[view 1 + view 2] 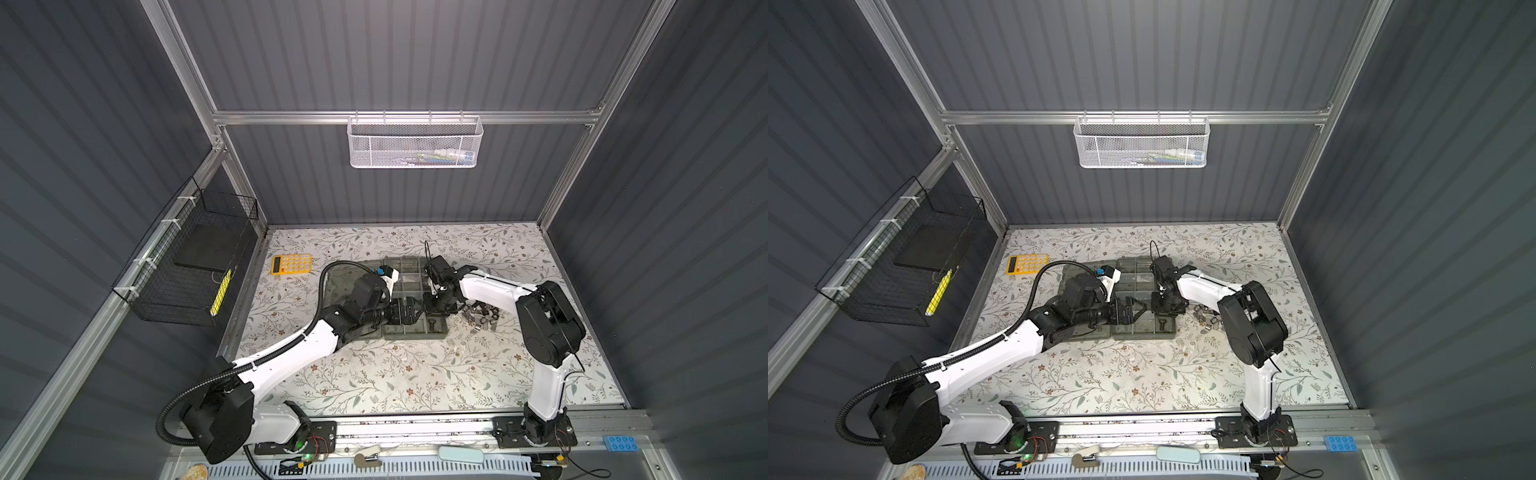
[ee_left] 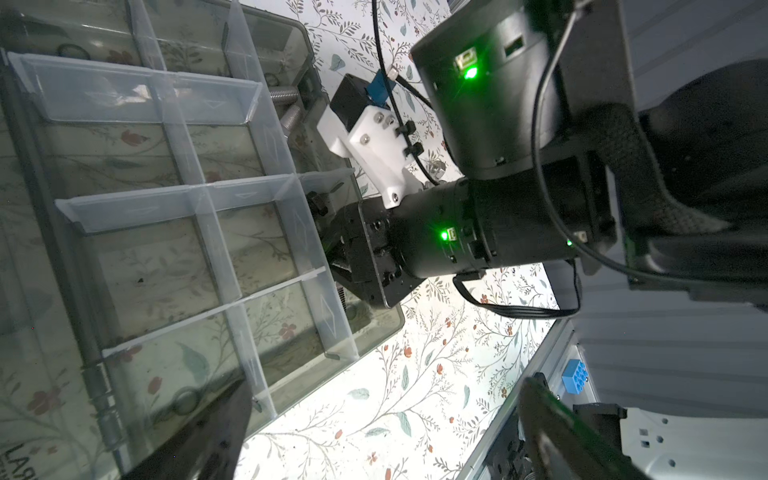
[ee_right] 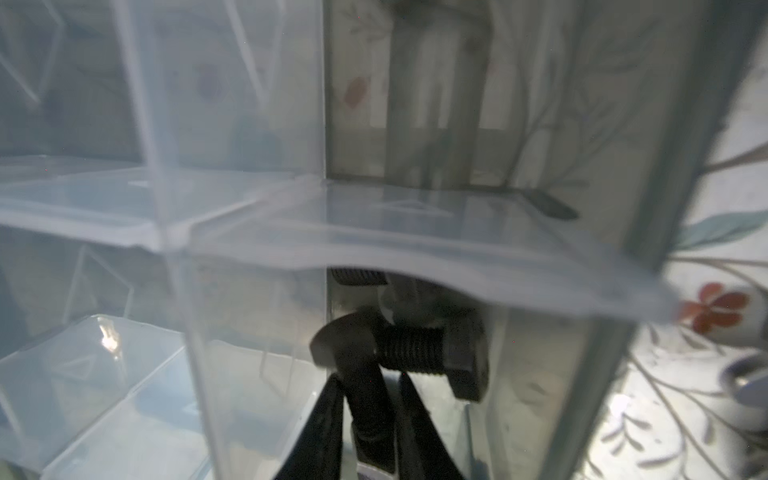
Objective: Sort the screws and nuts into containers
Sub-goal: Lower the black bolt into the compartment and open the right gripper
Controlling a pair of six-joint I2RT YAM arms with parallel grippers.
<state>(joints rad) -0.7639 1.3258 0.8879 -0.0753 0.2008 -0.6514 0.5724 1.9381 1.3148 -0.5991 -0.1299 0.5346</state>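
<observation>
Black fingertips of my right gripper (image 3: 368, 379) sit low inside a small clear-walled cell (image 3: 540, 374) of the translucent grey-green plastic organizer case (image 1: 409, 335). They flank a short black round-headed screw (image 3: 365, 415). Its long axis runs along my fingers, with the head beyond the tips. Whether I pinch it or merely bracket it, I cannot tell.

To my left, clear dividers (image 3: 166, 232) fence off the neighbouring cells. My left gripper (image 1: 419, 311) hangs just beside me, jaws spread and empty.

Straight ahead, a second black screw (image 3: 411, 349) lies crosswise, touching the first one's head, so I judge that backing straight out along my fingers is safest.

To my right, past the case wall, lies the loose heap of silver and black nuts and screws (image 1: 482, 318), nearest this arm.
</observation>
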